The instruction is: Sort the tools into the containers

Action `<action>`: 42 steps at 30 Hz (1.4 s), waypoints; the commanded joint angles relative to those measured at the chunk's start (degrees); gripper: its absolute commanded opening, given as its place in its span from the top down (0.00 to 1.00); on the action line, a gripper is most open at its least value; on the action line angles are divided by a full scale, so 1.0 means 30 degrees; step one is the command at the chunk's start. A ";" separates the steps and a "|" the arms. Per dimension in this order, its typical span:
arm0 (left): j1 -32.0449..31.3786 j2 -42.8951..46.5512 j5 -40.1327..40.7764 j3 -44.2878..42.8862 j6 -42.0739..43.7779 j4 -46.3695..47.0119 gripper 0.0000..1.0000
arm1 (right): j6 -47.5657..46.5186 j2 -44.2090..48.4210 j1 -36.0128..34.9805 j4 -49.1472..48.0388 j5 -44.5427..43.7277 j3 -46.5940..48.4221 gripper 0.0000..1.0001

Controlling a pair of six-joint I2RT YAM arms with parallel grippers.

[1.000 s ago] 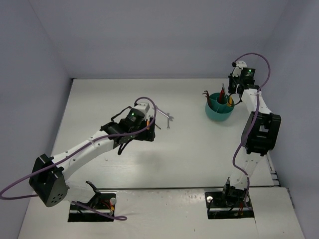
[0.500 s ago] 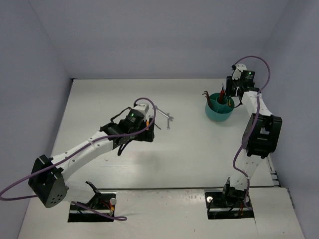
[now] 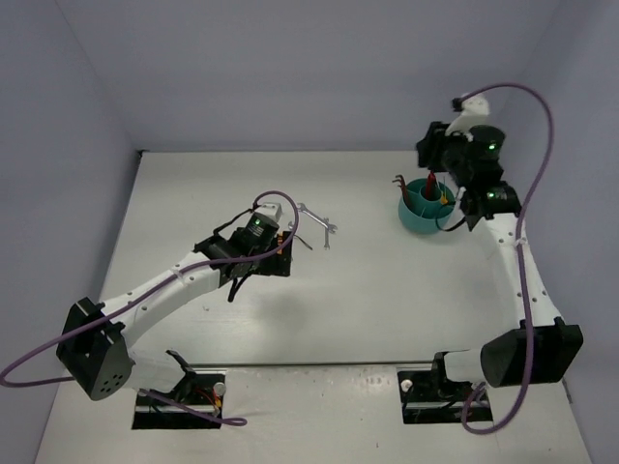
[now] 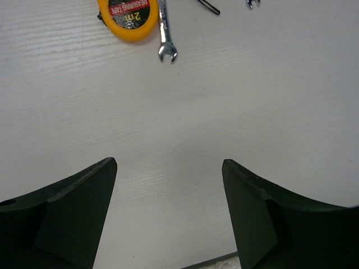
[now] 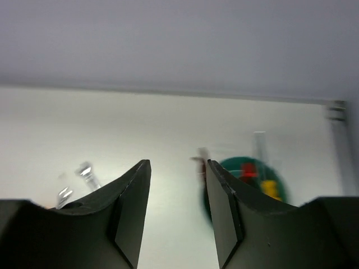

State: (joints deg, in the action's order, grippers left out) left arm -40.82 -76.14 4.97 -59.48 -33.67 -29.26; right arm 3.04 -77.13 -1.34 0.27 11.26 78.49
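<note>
A: If the left gripper (image 4: pixel 168 216) (jaws wide, holding nothing) drops onto the tape measure (image 4: pixel 128 14), it could snag the silver wrench (image 4: pixel 165 35) lying just beside it.

B: And farther off?

A: The teal cup (image 3: pixel 414 220) holds a red-handled tool (image 3: pixel 429 184) and an orange-handled screwdriver (image 3: pixel 444 196). The right gripper (image 5: pixel 178 207) hangs near it, parted and empty.

We are seeing a matt white table (image 4: pixel 185 123) with a faint, fine grain, and on it a glossy yellow-orange plastic tape measure (image 4: pixel 128 14) beside a bright polished metal wrench (image 4: pixel 166 33). The teal cup (image 3: pixel 422 220) is looking like smooth plastic, and the left gripper (image 4: pixel 168 161) is showing matt black fingers (image 4: pixel 67 218).
</note>
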 commanded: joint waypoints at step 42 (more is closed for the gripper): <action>0.0599 0.5235 0.0246 0.1030 -0.1644 -0.4140 0.27 | -0.5961 -1.8387 -0.9011 0.3866 0.1995 0.8293 0.67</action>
State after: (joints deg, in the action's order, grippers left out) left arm -39.35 -59.51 5.83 -55.59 -37.75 -42.15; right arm -13.68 -132.89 -27.64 12.65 16.27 104.42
